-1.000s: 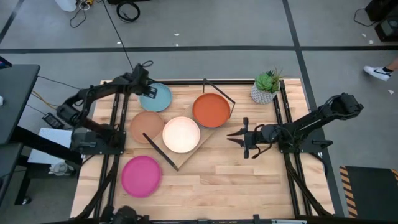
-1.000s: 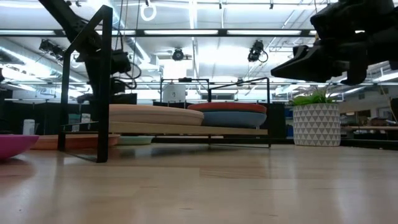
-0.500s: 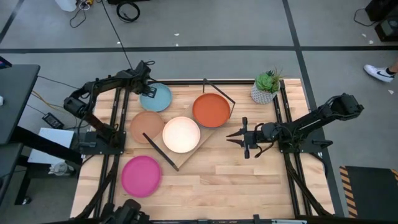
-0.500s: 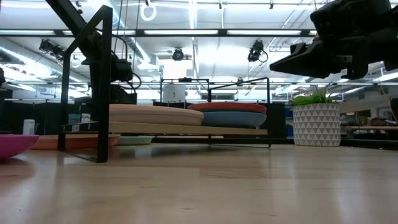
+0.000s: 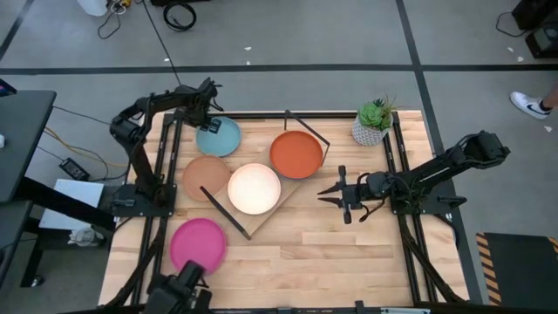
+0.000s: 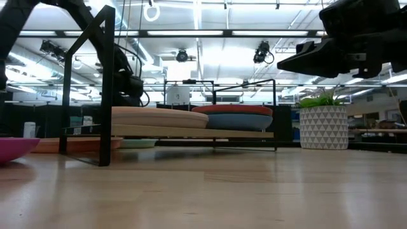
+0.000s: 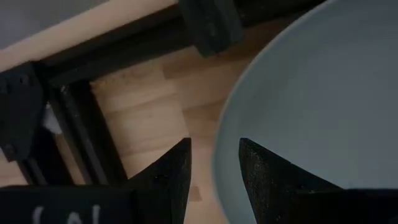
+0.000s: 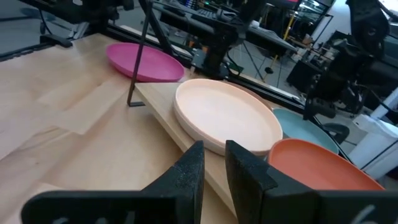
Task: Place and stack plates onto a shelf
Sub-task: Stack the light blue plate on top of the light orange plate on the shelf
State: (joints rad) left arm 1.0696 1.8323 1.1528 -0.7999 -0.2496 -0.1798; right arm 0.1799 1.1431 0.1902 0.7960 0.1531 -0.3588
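Your left end effector (image 7: 214, 168) is hanging slightly open at the light blue plate's (image 5: 218, 137) rim, holding nothing. Next, I think: lower, pinch, lift.

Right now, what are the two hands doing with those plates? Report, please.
Left hand open, fingers straddling light blue plate rim at table's far edge. Right hand idle, near-closed, beside shelf. Cream plate and orange plate already shelved. Nothing blocking.
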